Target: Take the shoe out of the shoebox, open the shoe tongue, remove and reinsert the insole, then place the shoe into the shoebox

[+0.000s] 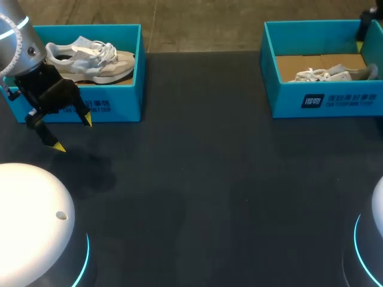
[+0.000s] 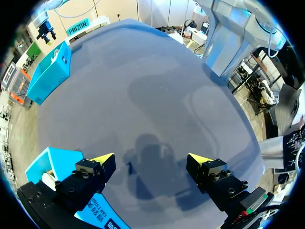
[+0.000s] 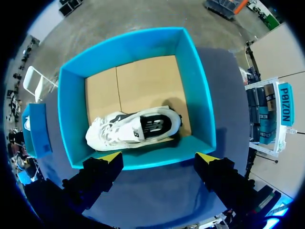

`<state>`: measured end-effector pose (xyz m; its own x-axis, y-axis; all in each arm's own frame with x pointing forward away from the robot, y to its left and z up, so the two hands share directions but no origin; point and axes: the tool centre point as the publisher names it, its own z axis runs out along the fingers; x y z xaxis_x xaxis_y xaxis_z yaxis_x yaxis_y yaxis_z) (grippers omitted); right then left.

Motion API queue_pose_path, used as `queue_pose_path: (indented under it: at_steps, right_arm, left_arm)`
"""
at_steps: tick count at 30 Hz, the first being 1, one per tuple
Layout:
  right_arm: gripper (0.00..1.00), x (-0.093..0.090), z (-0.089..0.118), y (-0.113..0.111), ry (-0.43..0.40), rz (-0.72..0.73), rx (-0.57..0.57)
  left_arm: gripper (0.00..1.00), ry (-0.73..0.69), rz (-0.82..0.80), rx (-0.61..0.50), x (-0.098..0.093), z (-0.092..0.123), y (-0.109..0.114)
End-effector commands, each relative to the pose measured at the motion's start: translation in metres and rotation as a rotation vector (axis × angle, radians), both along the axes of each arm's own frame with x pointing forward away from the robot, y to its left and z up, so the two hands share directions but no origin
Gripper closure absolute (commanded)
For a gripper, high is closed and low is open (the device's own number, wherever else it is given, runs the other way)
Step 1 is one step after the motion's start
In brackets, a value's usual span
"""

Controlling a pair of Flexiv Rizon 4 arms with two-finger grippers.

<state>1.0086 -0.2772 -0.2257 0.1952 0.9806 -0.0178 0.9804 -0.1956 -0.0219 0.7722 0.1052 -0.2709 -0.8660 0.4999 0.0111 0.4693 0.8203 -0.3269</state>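
Your right pincer (image 3: 159,157) stands spread wide with nothing in it, and your left pincer (image 2: 151,158) is equally wide and equally empty. Beneath them spreads the dark grey tabletop (image 1: 209,179), and the left pincer hangs over a bare part of it. At its far side, well apart, stand two open teal cardboard boxes. The right shoebox (image 3: 124,50) sits straight below the right pincer. The left shoebox (image 1: 114,104) is just beyond the left pincer, beside one finger rather than under it. Each holds one shoe: a white lace-up sneaker (image 3: 136,128) lies on the right shoebox's cardboard floor, near the wall closest to the pincer, and a beige-and-white sneaker (image 1: 90,60) fills the left shoebox. The white sneaker's long axis runs roughly parallel to the line between your right fingertips (image 3: 112,156), so by my reading you need to turn that wrist before closing across its width. Your right arm looks the better placed.
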Motion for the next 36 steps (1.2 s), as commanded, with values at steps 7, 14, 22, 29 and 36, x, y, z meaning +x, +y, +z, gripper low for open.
queue_pose_path:
  at_steps: [7, 14, 22, 29, 36]
  right_arm:
    - [0.00, 0.000, 0.002, 0.001, 0.001, 0.000, -0.002]
    - [0.00, 0.000, 0.002, 0.001, 0.001, 0.000, -0.002]
    - [0.00, 0.000, 0.002, 0.001, 0.001, 0.000, -0.002]
    - [0.00, 0.000, 0.002, 0.001, 0.001, 0.000, -0.002]
    - [0.00, 0.000, 0.002, 0.001, 0.001, 0.000, -0.002]
  left_arm:
    - [0.00, -0.003, -0.023, -0.014, 0.006, 0.005, 0.003]
    - [0.00, -0.087, -0.201, -0.013, 0.037, 0.024, 0.020]
    - [0.00, -0.143, -0.408, 0.011, 0.084, 0.037, 0.054]
    - [0.00, -0.223, -0.575, -0.035, 0.134, 0.055, 0.093]
    - [0.00, -0.248, -0.716, 0.007, 0.182, 0.066, 0.123]
